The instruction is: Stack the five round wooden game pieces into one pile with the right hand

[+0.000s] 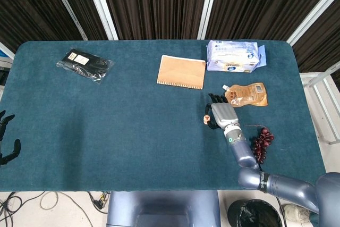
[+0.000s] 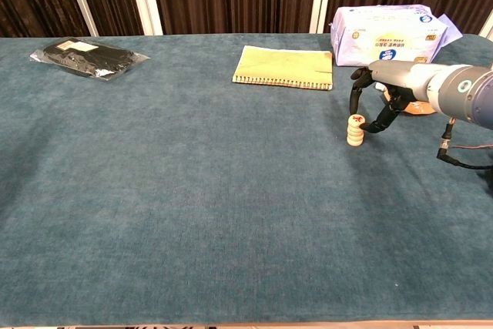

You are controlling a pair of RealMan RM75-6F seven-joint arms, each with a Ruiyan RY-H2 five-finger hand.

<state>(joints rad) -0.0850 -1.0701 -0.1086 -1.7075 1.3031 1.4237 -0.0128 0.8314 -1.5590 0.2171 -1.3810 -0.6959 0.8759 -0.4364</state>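
Even, diffuse overhead light, fairly bright. Shadows soft and faint on the table [image 2: 192, 213]. No glare. Both views sharp; slight wide-angle bowing at the table's edges in the head view.
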